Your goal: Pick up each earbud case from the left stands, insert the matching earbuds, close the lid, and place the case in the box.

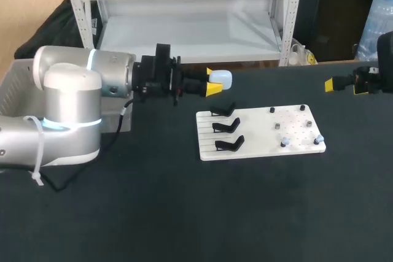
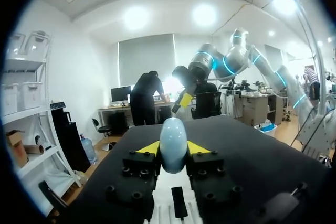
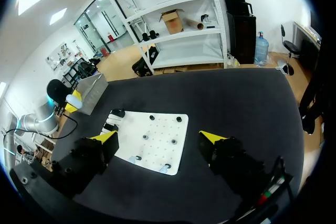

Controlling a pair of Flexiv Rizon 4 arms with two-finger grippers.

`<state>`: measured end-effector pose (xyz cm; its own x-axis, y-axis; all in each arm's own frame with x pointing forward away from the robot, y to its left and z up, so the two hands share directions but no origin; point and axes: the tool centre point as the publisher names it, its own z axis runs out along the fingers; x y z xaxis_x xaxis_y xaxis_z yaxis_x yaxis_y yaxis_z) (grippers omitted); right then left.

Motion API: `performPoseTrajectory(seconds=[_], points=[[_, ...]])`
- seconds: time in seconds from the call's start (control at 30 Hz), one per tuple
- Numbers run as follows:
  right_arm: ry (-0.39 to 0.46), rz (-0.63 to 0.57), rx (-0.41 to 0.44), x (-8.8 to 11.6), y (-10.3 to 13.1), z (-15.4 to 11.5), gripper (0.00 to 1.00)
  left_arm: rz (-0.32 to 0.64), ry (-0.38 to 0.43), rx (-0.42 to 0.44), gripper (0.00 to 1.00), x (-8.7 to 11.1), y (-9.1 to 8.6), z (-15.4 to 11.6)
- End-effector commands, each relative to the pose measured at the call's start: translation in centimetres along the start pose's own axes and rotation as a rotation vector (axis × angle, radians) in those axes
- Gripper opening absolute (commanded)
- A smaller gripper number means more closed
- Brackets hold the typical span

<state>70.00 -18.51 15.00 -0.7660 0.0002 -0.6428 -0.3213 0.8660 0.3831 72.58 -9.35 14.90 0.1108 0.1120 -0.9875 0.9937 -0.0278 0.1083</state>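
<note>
– Plastic, pale and glossy: was that the case (image 1: 222, 78) in the left tool (image 1: 212, 81)?

– Yes. The 2 yellow tips were clamped on its 2 sides, and it hung in the air over the desk (image 1: 184, 213), just past the far left corner of the white board (image 1: 258, 148). From the left wrist it stood upright between the fingers (image 2: 148, 148), with the rounded end poking out ahead.

– How would it handle?

– Light and stiff, I judged, but slippery. A smooth rounded shell can squirt out of a hard pinch. A hold across the flatter sides, low on the body, would leave the lid free to swing. I couldn't tell where the lid seam ran.

– And the right tool (image 1: 345, 85)?

– Its fingers were wide apart, holding nothing, at the desk's far right edge, well apart from the board.

– Counts?

– 1 case. 3 black stands (image 1: 225, 127) on the board's left half, all bare. 2 pale earbuds (image 1: 284, 143) near the board's front right corner, small and probably fiddly, best nipped by their sides. About 4 dark studs (image 1: 272, 110) sat further back, too small to name. 1 grey box (image 1: 15, 87) sat off the desk's left side, partly behind the left arm.
</note>
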Motion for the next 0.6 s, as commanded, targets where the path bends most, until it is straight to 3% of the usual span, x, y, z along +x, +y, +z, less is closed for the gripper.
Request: performPoseTrajectory(seconds=[0.03,0.6], points=[[0.004,-0.005,0.001,0.2,0.1,0.1,1.00,-0.003,-0.007,0.019,0.00,0.3,0.5,0.7],[0.070,-0.196,-0.098,2.4,9.5,0.6,1.00,-0.023,-0.020,0.025,0.00,0.7,-0.3,1.3]])
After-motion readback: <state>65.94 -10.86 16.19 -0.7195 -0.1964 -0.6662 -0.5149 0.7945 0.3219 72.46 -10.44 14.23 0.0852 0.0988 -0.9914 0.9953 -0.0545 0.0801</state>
